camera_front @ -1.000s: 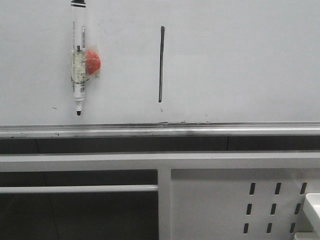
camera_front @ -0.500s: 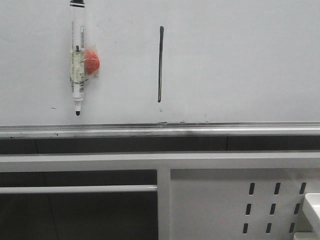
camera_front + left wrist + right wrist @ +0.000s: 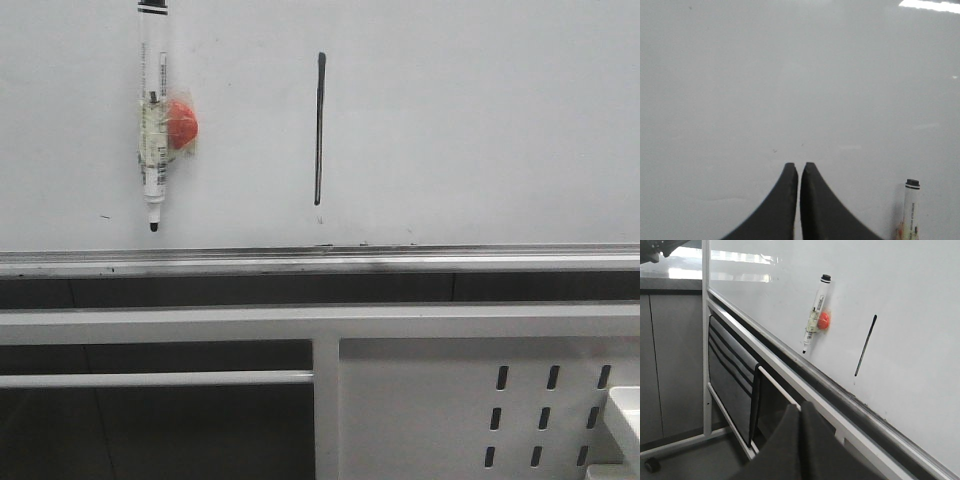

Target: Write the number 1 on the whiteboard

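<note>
At the upper left of the front view a marker pen (image 3: 153, 115) hangs tip-down on the whiteboard (image 3: 480, 120), and the number 1 (image 3: 319, 128) stands upright just left of centre. The left gripper (image 3: 799, 172) and right gripper (image 3: 800, 412) both have their fingers pressed together, holding nothing.

Whiteboard (image 3: 480, 130) fills upper frame, silver tray rail (image 3: 320, 262) along its lower edge. Marker pen (image 3: 153, 115) stuck upright at upper left, tip down, red magnet (image 3: 181, 123) beside. Number 1 (image 3: 319, 128) stroke at upper centre.
</note>
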### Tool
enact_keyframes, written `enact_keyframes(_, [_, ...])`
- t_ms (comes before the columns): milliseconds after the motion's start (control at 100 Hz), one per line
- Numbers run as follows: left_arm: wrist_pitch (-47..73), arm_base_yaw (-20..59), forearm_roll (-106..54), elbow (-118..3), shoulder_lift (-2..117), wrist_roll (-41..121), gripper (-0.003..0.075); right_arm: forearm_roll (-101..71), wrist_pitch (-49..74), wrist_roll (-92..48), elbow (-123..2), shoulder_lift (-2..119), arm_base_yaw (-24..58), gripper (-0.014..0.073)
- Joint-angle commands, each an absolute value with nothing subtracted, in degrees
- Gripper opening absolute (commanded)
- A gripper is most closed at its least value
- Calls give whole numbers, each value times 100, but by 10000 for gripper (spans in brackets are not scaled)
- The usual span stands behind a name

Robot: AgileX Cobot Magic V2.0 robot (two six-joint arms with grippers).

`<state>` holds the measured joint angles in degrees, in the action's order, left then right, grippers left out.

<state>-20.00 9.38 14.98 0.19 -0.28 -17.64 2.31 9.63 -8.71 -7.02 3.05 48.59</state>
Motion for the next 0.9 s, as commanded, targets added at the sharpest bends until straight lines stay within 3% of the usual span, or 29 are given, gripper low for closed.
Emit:
enact_keyframes(0, [-2426,920,1166,205,-135,-1615,-20,276,514,-859,-860,348,4842,-69])
enact_keyframes(230, [-1660,920,310,205,-135,-956,-20,276,514,-859,-860,348,4842,-69])
enact_keyframes(410, [-145,897,-389,205,-135,-164,-20,276,514,-859,-860,348,4842,-69])
enact_keyframes(540, [896,461,-446,217,-135,-126,-20,276,514,-859,-860,348,4842,-69])
enact_keyframes(680, [1290,-124,-436,217,-145,-113,-20,276,514,-859,-860,348,4842,-69])
enact_keyframes(890, [1621,-149,-436,217,-158,260,-20,276,514,-859,-860,348,4842,-69])
